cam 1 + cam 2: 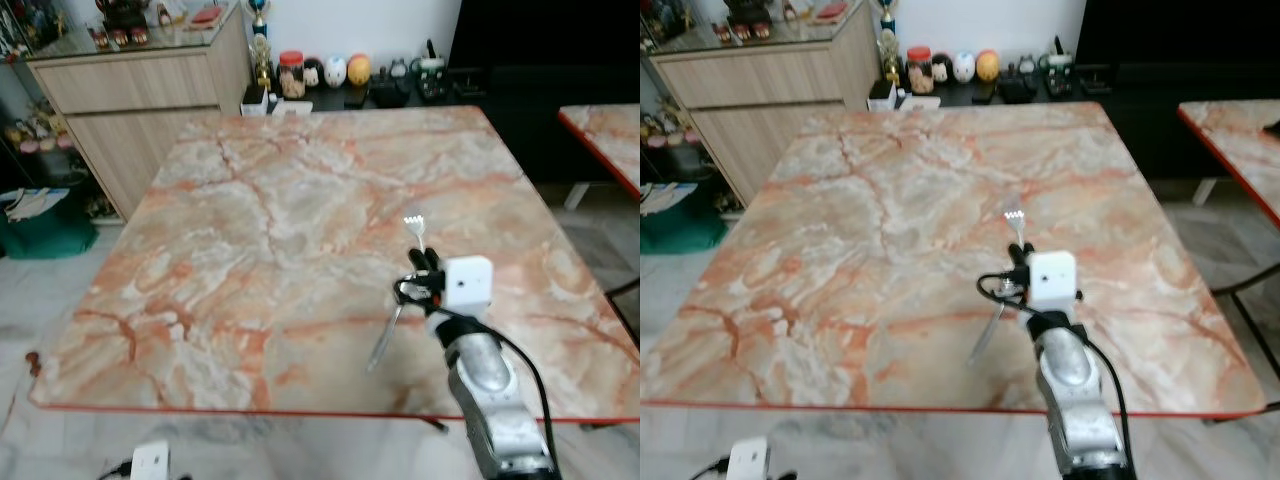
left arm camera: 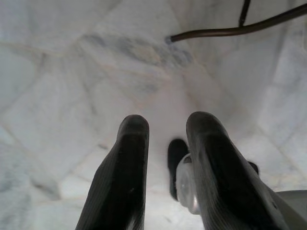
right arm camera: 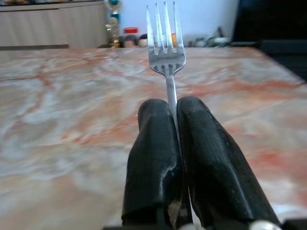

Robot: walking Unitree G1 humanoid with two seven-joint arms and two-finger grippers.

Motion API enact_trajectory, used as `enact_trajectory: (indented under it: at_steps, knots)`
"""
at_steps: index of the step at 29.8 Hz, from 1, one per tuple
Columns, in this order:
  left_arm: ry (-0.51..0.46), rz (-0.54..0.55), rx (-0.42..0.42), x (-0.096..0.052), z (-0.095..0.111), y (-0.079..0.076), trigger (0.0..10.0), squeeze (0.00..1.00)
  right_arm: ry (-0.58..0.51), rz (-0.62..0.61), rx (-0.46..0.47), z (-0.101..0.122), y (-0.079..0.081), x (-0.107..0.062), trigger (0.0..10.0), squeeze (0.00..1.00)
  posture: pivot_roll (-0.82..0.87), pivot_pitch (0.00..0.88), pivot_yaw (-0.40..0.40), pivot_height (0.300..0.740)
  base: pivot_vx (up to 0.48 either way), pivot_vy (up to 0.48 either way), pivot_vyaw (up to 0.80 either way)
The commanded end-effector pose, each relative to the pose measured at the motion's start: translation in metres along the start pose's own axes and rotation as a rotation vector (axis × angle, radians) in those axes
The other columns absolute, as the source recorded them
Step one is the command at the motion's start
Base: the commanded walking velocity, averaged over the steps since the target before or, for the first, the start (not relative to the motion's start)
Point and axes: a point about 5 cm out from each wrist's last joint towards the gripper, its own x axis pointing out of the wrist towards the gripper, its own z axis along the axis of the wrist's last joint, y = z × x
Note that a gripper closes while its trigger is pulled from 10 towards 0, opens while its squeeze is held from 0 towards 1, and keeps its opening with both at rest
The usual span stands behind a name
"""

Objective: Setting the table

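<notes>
Over the near right part of the orange-veined marble table [image 1: 250, 230], the right gripper [image 3: 173, 120] has its two black fingers pressed tight on the neck of a silver metal fork [image 3: 165, 43], tines pointing far. Down by the pale floor, the left gripper [image 2: 165, 129] hangs slightly parted, holding nothing.

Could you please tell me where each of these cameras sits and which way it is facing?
Left eye view: on the head, looking forward and down at the marble table; the right arm reaches in, the right gripper holding a fork.
Right eye view: beside it, same scene; cabinet at far left.
Left wrist view: along the left gripper, aimed down at the pale floor.
Right wrist view: along the fingers shut on the fork, facing across the table.
Shared: fork and table appear in both eye views and the right wrist view.
</notes>
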Motion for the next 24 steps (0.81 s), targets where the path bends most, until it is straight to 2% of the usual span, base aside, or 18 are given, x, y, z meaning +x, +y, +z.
enact_trajectory:
  at_steps: [1,14,24]
  knots:
    - [0.005,0.002,0.009,-0.001,-0.002,0.002,10.0,0.0,-0.017,0.02,0.016,0.004,0.007,0.004,10.0,0.0,-0.11,0.0,0.044,0.74,0.0,-0.48,0.0]
    - [-0.018,-0.01,0.005,0.0,0.001,-0.003,10.0,0.0,-0.022,0.009,0.025,0.005,0.004,0.005,10.0,0.0,-0.11,0.0,0.039,0.74,0.0,-0.48,0.0]
    - [-0.017,-0.014,0.007,0.0,0.0,-0.004,10.0,0.0,-0.121,-0.012,0.021,0.023,0.0,0.006,10.0,0.0,-0.11,0.0,0.04,0.74,0.0,-0.48,0.0]
